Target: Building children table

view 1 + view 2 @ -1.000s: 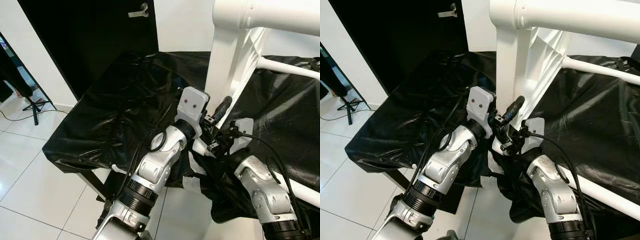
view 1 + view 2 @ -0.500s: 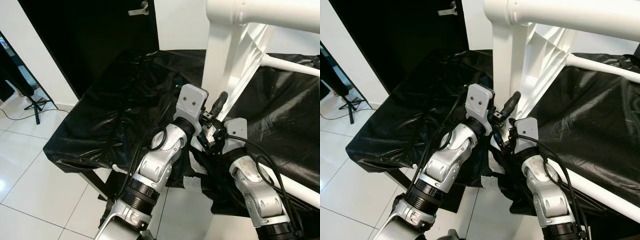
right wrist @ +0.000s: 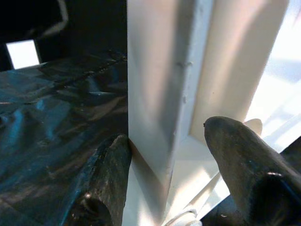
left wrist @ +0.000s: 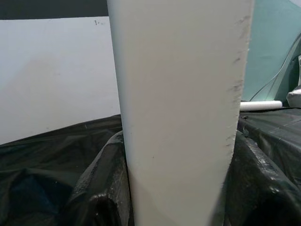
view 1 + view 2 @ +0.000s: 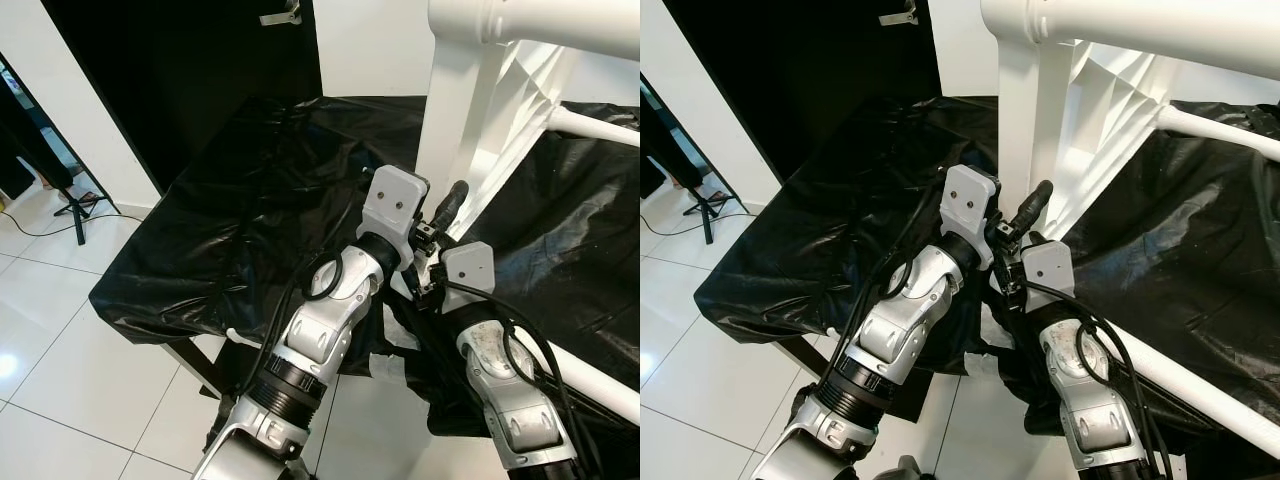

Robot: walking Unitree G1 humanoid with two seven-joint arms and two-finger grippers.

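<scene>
The white children's table frame stands upright on the black sheet, with its leg (image 5: 452, 120) under a thick top rail (image 5: 540, 20). My left gripper (image 4: 178, 141) is shut on that leg, one black finger (image 4: 101, 188) on each side. In the left eye view one left fingertip (image 5: 448, 205) pokes out beside the leg. My right gripper (image 3: 165, 133) sits just to the right of the left wrist (image 5: 392, 200). Its fingers (image 3: 240, 155) bracket a ribbed edge (image 3: 160, 94) of the same frame, touching it. The right wrist housing (image 5: 465, 265) hides those fingers from above.
A black plastic sheet (image 5: 250, 200) covers the work table, whose front edge drops to white floor tiles (image 5: 60, 360). A black door with a handle (image 5: 280, 15) stands behind. A tripod foot and cable (image 5: 75, 210) lie at far left. White frame bars (image 5: 600, 125) run at the right.
My right arm has moved slightly left and in toward the leg, its wrist still to the right of the left wrist. The left gripper keeps its hold; the camera has shifted slightly.
</scene>
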